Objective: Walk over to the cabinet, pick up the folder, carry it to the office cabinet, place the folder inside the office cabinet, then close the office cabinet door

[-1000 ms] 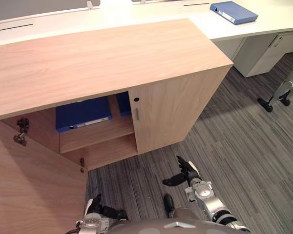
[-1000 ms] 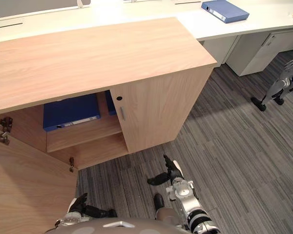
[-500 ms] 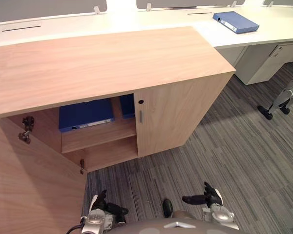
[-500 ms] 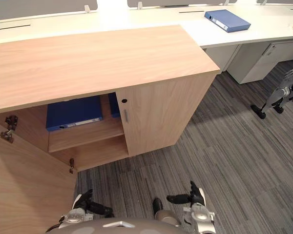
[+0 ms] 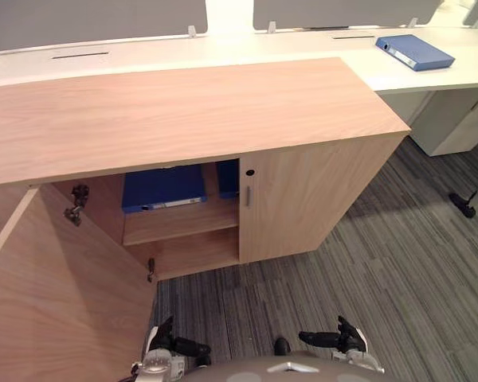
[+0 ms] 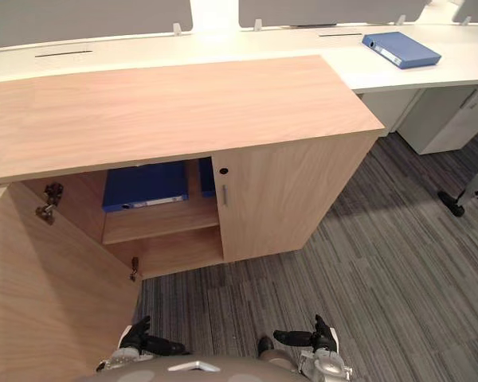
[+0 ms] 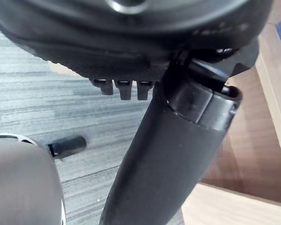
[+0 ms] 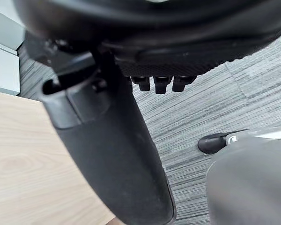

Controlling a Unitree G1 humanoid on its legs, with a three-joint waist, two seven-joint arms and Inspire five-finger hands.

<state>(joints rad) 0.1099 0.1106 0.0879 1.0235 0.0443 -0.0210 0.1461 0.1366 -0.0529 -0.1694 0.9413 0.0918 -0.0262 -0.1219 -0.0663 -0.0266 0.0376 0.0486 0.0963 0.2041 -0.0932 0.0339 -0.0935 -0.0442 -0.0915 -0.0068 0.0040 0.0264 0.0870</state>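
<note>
— Folder [image 5: 163, 189]?
— Blue, flat on the upper shelf [image 5: 183, 224] of the office cabinet [image 5: 183, 111], door [image 5: 56, 294] swung open.
— Holding anything?
— No: left hand [image 5: 169, 347] and right hand [image 5: 344, 341] hang low over the carpet [image 5: 398, 270], fingers loosely straight.

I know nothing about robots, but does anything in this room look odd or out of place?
Nothing looks spilled or broken. The cabinet's left door stands wide open while its right door is shut. Blue folders lie flat on the shelf inside. Another blue folder lies alone, askew, on the white desk behind.
</note>
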